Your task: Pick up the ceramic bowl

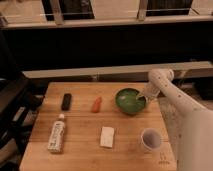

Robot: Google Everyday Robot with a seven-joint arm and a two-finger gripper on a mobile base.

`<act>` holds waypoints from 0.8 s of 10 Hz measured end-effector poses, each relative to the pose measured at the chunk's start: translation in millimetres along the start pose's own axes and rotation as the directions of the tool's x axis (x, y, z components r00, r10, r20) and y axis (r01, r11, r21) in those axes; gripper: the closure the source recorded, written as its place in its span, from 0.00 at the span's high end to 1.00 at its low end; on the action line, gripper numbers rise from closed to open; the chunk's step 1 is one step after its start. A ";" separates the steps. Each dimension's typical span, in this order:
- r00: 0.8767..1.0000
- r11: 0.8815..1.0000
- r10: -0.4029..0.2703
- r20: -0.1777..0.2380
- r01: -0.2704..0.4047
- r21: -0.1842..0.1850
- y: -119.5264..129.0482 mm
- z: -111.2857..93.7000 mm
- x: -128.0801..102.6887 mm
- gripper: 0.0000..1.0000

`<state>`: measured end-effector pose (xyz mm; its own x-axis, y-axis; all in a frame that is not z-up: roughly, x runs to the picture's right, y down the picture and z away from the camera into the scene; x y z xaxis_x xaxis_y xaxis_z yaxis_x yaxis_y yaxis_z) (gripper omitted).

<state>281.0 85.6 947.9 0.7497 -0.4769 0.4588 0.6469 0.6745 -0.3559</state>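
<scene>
Wood, butcher-block in look, makes up the tabletop (82, 125), and its near edge carries the things most exposed to a bad move. Nearest on the right stands a white cup (150, 139), close beside the robot's pale arm (182, 102). If the arm swings low while lifting, I judge it could clip the cup and tip it. Left of the cup lies a white block (107, 136), and further left a bottle (57, 136) on its side; both are well apart from the work and look safe.

Further back lie a small orange item (96, 103) and a black object (66, 101). In the same row, to their right, sits the ceramic bowl (130, 101), upright on the tabletop, green and glossy. The gripper (142, 97) is at the bowl's right rim, over it or touching it; whether it is open or closed I cannot tell.

The glaze is the main risk. A hold on one edge of a smooth, heavy bowl may slip, or the bowl may tilt and drop back onto the wood. A push rather than a pinch could slide it left toward the orange item.

Beyond the tabletop a light ledge (100, 71) runs against a dark wall (100, 45), with bright window panes (100, 9) and metal posts along the top.
</scene>
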 end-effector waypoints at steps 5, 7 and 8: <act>1.000 1.000 -0.024 0.014 0.024 0.007 -6.7 -15.3 4.1 0.09; 0.999 0.999 -0.033 0.017 0.033 0.009 -7.1 -22.5 4.8 0.07; 0.999 0.999 -0.037 0.019 0.036 0.013 -6.9 -25.0 6.1 0.07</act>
<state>284.6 63.9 932.8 0.7227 -0.4905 0.4869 0.6719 0.6637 -0.3286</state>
